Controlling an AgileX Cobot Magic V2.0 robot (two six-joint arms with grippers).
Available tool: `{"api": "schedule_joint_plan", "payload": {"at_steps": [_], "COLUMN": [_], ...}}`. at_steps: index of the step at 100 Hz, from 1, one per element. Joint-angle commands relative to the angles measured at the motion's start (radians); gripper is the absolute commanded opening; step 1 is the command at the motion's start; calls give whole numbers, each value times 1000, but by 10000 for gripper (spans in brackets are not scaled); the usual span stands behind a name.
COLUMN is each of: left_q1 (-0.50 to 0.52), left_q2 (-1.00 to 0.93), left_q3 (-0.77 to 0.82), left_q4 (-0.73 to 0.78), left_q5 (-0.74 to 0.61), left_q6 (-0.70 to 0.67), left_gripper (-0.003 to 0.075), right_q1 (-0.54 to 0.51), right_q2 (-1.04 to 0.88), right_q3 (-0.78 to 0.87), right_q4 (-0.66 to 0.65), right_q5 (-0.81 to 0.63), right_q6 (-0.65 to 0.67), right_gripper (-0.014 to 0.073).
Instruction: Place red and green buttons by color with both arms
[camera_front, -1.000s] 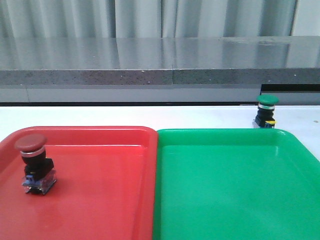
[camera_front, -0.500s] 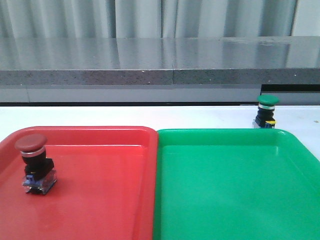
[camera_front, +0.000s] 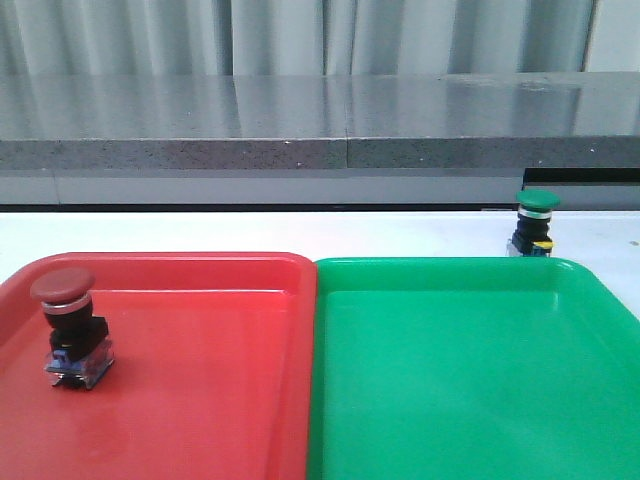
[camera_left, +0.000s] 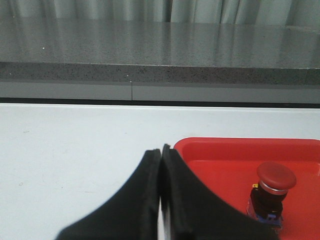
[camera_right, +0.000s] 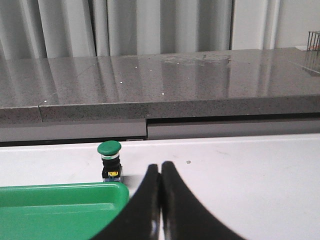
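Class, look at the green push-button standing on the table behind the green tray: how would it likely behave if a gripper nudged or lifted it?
The green button would probably tip if nudged near the top: its wide cap sits high on a narrower body. It looks rigid, so it should not flex when squeezed. The smooth domed cap may slip; the squarer body seems the safer hold.

dark red button (camera_front: 62, 286), green button (camera_front: 537, 200), red tray (camera_front: 200, 300), green tray (camera_front: 450, 350), black fingers (camera_left: 150, 200)

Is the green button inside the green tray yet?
No, the green button stands on the white table just beyond the green tray's far rim.
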Motion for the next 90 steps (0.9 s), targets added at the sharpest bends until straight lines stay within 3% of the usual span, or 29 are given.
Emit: {"api": "schedule_joint_plan", "payload": {"at_steps": [1, 23, 42, 53, 70, 77, 90], "left_q1": [2, 2, 2, 2, 2, 2, 2], "left_q2": [-33, -33, -33, -33, -33, -33, -33], "left_q3": [14, 14, 14, 14, 14, 14, 14], "left_q4": [-10, -10, -10, -10, -10, -10, -10], "left_q5": [-72, -72, -72, -72, -72, -72, -72], "left_q6": [0, 0, 0, 0, 0, 0, 0], "left_gripper": [-20, -20, -20, -20, -20, -20, -20], "right_q1": [1, 1, 1, 1, 2, 4, 51], "right_q2": [63, 296, 499, 606, 771, 837, 965], "right_q3": [-97, -264, -386, -456, -552, -598, -719], "right_q4": [-9, -8, -8, -8, -8, -7, -3], "right_q5": [10, 174, 187, 189, 201, 234, 361], "right_q6": [-8, -8, -8, -8, -8, -8, -8], "right_gripper": [-63, -63, -36, 104, 523, 653, 636]}}
